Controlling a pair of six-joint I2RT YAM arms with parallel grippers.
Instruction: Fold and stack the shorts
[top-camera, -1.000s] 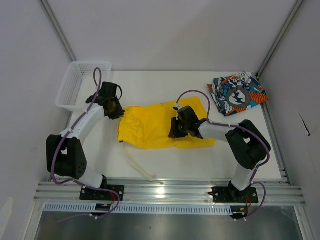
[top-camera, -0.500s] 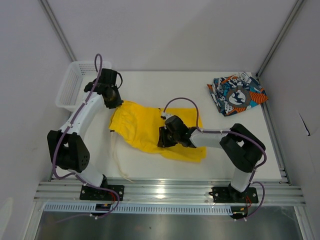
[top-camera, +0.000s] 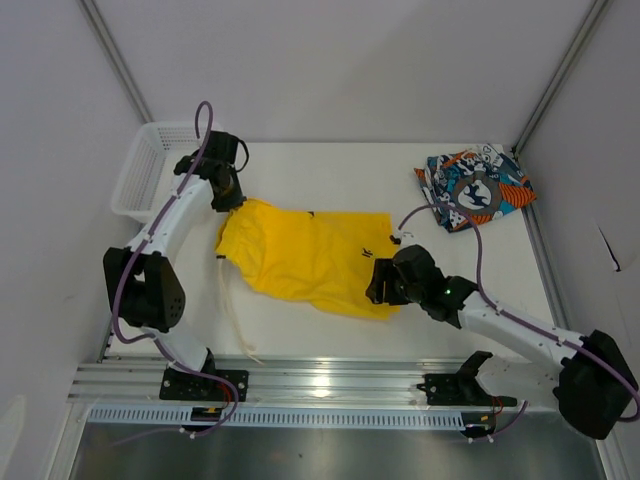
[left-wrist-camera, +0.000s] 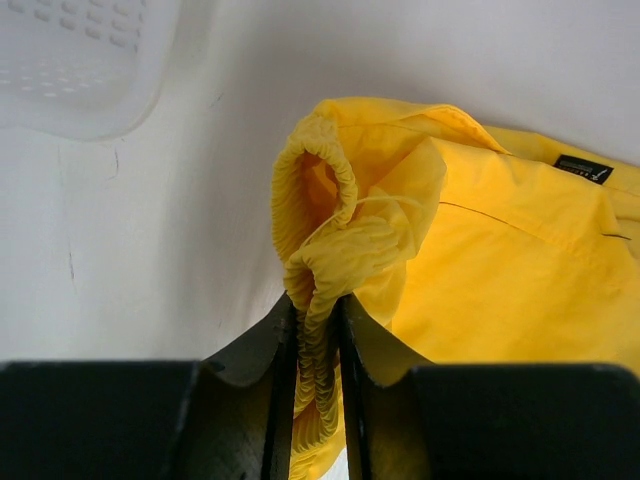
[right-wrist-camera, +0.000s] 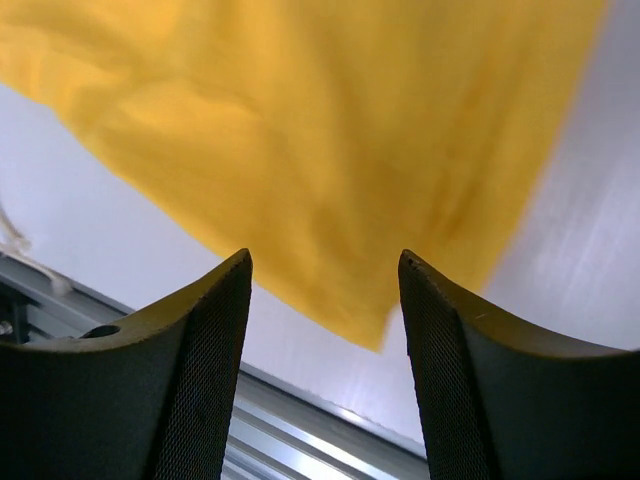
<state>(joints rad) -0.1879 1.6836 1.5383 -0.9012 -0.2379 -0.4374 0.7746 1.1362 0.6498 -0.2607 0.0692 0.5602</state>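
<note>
1. Nearest to me, the right end effector (top-camera: 385, 283) hangs over the near right corner of the yellow shorts (top-camera: 300, 250). Its wrist view shows the two fingers standing wide apart with nothing between them, and the yellow cloth (right-wrist-camera: 300, 120) lying below.
2. A white drawstring (top-camera: 228, 310) trails off the near left edge of the yellow shorts and across the counter (top-camera: 330, 175) towards its front rail.
3. The yellow shorts lie spread over the middle of the counter, mostly flat, with the far left corner lifted and bunched.
4. At that far left corner the left end effector (top-camera: 228, 195) is nipped down narrow on the gathered waistband. In its wrist view, the ruffled elastic (left-wrist-camera: 320, 260) is squeezed between the two black fingers (left-wrist-camera: 278, 350).
5. Beyond and left of the yellow shorts sits a white mesh basket (top-camera: 150, 165), close to the left end effector.
6. Well apart from the yellow shorts, off to their far right, the printed shorts (top-camera: 475, 188) lie in a folded bundle on the counter.
</note>
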